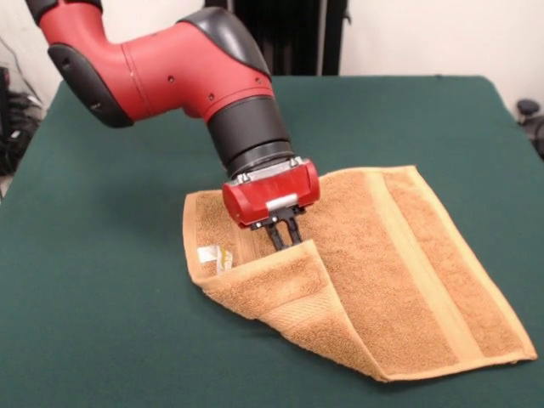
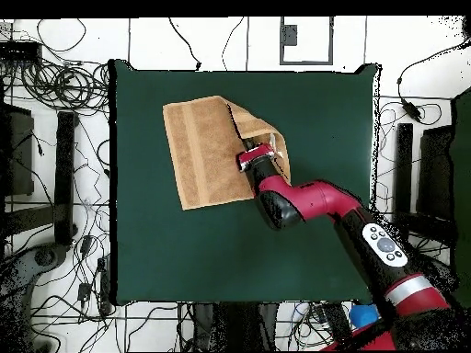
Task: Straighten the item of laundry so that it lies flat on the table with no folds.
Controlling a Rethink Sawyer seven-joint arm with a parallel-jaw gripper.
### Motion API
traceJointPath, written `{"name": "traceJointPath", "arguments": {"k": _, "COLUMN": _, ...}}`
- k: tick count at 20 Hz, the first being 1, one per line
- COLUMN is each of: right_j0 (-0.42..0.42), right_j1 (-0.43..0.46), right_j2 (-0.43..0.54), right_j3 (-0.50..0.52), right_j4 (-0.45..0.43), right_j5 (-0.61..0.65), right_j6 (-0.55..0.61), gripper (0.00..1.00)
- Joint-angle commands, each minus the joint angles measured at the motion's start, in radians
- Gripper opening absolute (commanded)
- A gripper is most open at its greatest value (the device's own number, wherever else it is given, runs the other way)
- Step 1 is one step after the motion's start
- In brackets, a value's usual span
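Cables are sprawling on the floor around the green surface (image 1: 102, 297). Its towel (image 1: 399, 280) is lying toward one corner, one flap folded over; the hand (image 1: 287, 238) is reaching behind that flap's edge, fingers nearly closed.

Folded towel (image 1: 357, 272) flap perhaps hides the fingers' (image 1: 277, 236) tips.

Pale floor (image 2: 55, 41) strewn with tangled black cables (image 2: 64, 87), a light wall (image 1: 408, 34) behind
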Motion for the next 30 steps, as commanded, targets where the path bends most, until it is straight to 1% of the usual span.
{"name": "traceJointPath", "arguments": {"k": 1, "right_j0": 0.045, "right_j1": 0.042, "right_j2": 0.112, "right_j3": -0.107, "right_j4": 0.038, "right_j5": 0.249, "right_j6": -0.014, "gripper": 0.0}}
{"name": "traceJointPath", "arguments": {"k": 4, "right_j0": 0.046, "right_j1": 0.058, "right_j2": 0.139, "right_j3": -0.131, "right_j4": 0.052, "right_j5": 0.286, "right_j6": -0.044, "gripper": 0.0}}
{"name": "traceJointPath", "arguments": {"k": 7, "right_j0": 0.062, "right_j1": 0.048, "right_j2": 0.132, "right_j3": -0.148, "right_j4": 0.065, "right_j5": 0.301, "right_j6": -0.036, "gripper": 0.0}}
{"name": "traceJointPath", "arguments": {"k": 12, "right_j0": 0.057, "right_j1": 0.054, "right_j2": 0.154, "right_j3": -0.167, "right_j4": 0.057, "right_j5": 0.311, "right_j6": -0.046, "gripper": 0.0}}
{"name": "traceJointPath", "arguments": {"k": 15, "right_j0": 0.047, "right_j1": 0.07, "right_j2": 0.182, "right_j3": -0.185, "right_j4": 0.066, "right_j5": 0.345, "right_j6": -0.076, "gripper": 0.0}}
{"name": "traceJointPath", "arguments": {"k": 18, "right_j0": 0.039, "right_j1": 0.072, "right_j2": 0.184, "right_j3": -0.185, "right_j4": 0.07, "right_j5": 0.357, "right_j6": -0.076, "gripper": 0.0}}
{"name": "traceJointPath", "arguments": {"k": 23, "right_j0": 0.033, "right_j1": 0.048, "right_j2": 0.158, "right_j3": -0.167, "right_j4": 0.077, "right_j5": 0.345, "right_j6": -0.032, "gripper": 0.0}}
{"name": "traceJointPath", "arguments": {"k": 28, "right_j0": 0.005, "right_j1": 0.056, "right_j2": 0.167, "right_j3": -0.159, "right_j4": 0.084, "right_j5": 0.357, "right_j6": -0.051, "gripper": 0.0}}
{"name": "traceJointPath", "arguments": {"k": 30, "right_j0": 0.009, "right_j1": 0.038, "right_j2": 0.152, "right_j3": -0.151, "right_j4": 0.089, "right_j5": 0.356, "right_j6": -0.039, "gripper": 0.0}}
